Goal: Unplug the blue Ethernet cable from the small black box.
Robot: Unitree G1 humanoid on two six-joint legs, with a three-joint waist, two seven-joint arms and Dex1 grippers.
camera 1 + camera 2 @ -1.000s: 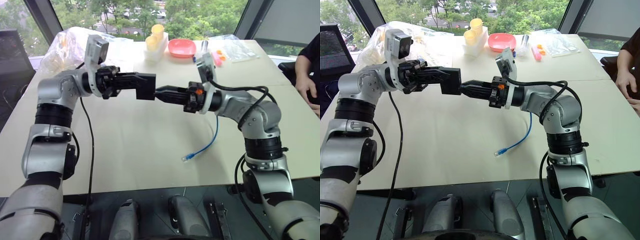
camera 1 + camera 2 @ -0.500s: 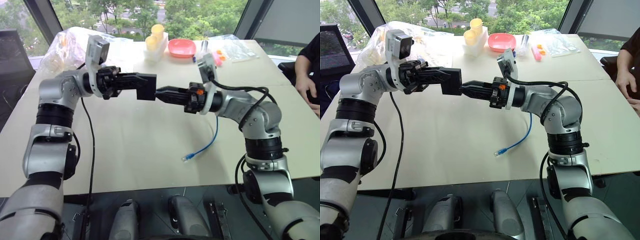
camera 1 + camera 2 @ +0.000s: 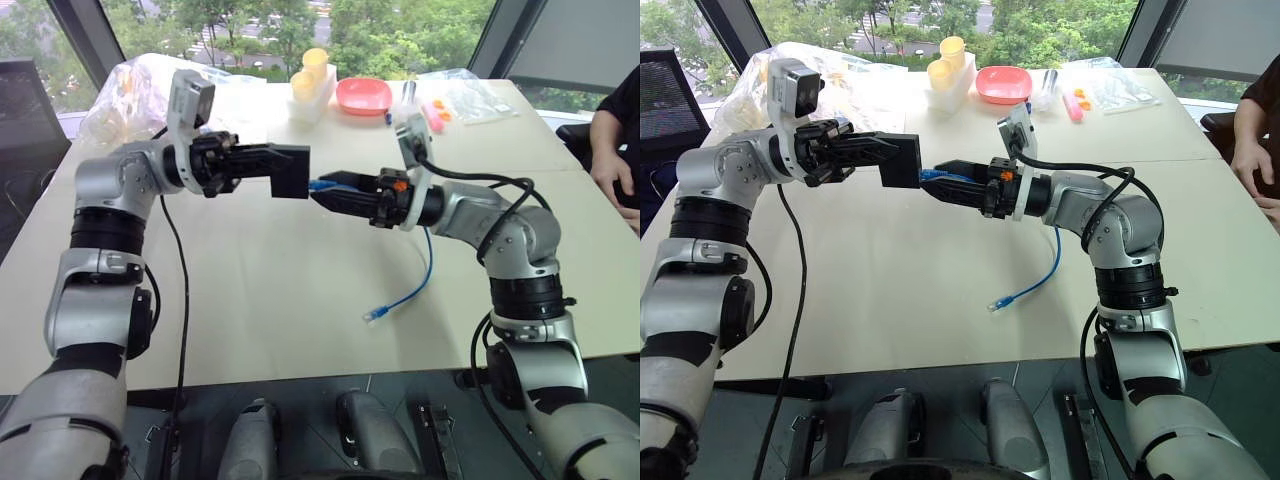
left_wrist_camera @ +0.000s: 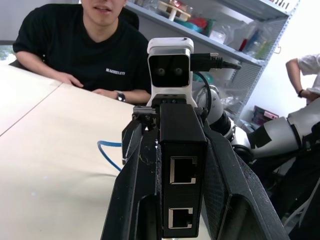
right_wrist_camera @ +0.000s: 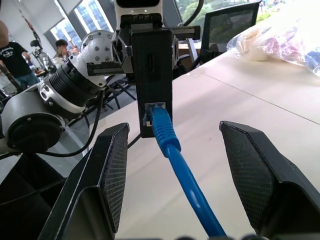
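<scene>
The worktop [image 3: 300, 300] carries most of the clutter along its far edge: a pink bowl [image 3: 363, 96] at about twelve o'clock, yellow cups [image 3: 308, 72] just to its eleven o'clock side, and plastic bags at the far corners. A person's hand [image 3: 610, 165] rests at the three o'clock edge.

Above the middle of the worktop, the left end effector [image 3: 262, 163] is clamped on the small black box [image 3: 290, 172], holding it in the air with its plugged port turned toward the other arm. In the left wrist view the box [image 4: 181, 170] sits squeezed between the two fingers, and the two ports on this face stand empty.

The right end effector [image 5: 172, 165] stands with its fingers well apart, one on either side of the blue cable [image 5: 172, 160], touching neither the cord nor the plug as far as I can tell. The plug is seated in a port on the box's facing side, so the unplugging is not yet done. From the plug the cable [image 3: 425, 270] runs back under the right arm and droops to the worktop, its free end lying at about five o'clock from the box.

What is left, I judge: close the fingers on the plug, press its latch, and draw it straight out while the left side keeps the box steady.
</scene>
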